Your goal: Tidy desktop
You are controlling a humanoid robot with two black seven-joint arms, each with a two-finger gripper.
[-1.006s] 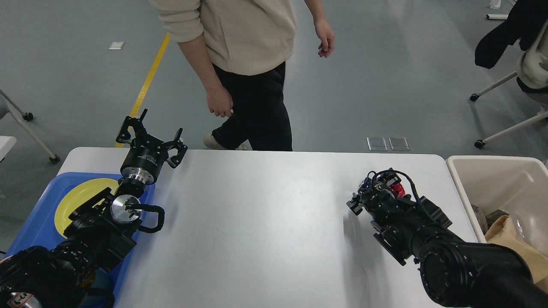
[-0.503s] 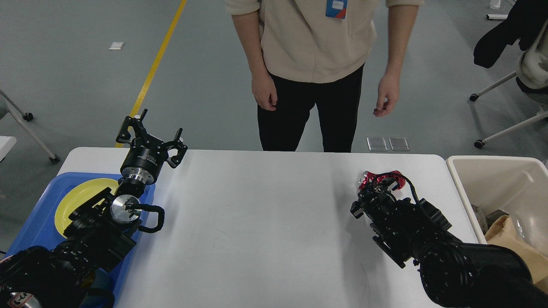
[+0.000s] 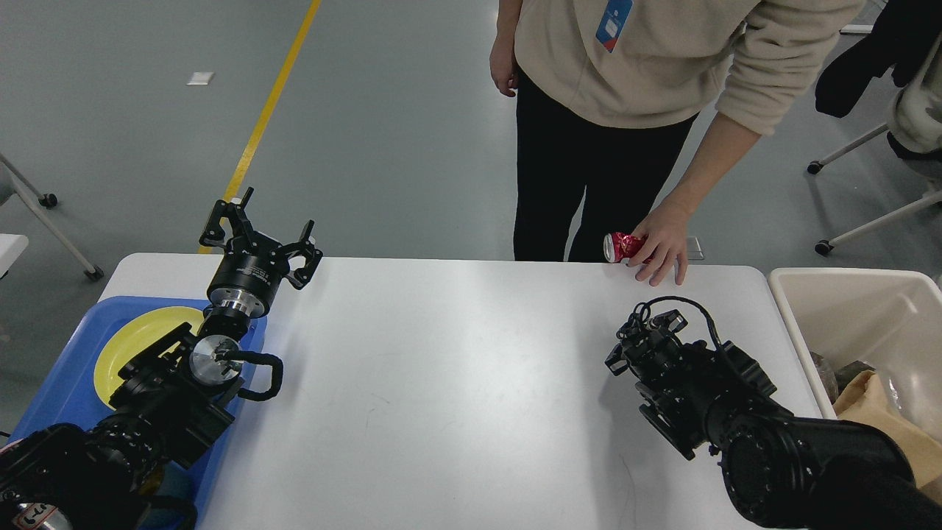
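A yellow plate (image 3: 132,340) lies in the blue tray (image 3: 62,390); beige bin (image 3: 854,309) opposite.

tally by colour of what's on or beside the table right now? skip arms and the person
Red: 1, the crushed can in the person's hand at the table's far edge.
Yellow: 1, the plate.
Blue: 1, the tray under the plate.
Beige: 1, the bin at the right, contents unclear.
White: 1, the table.
Total: 5.

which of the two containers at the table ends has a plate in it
The blue tray at the left end, beside the left gripper: a yellow plate lies in it. The beige bin at the right end holds brown crumpled stuff, no plate.
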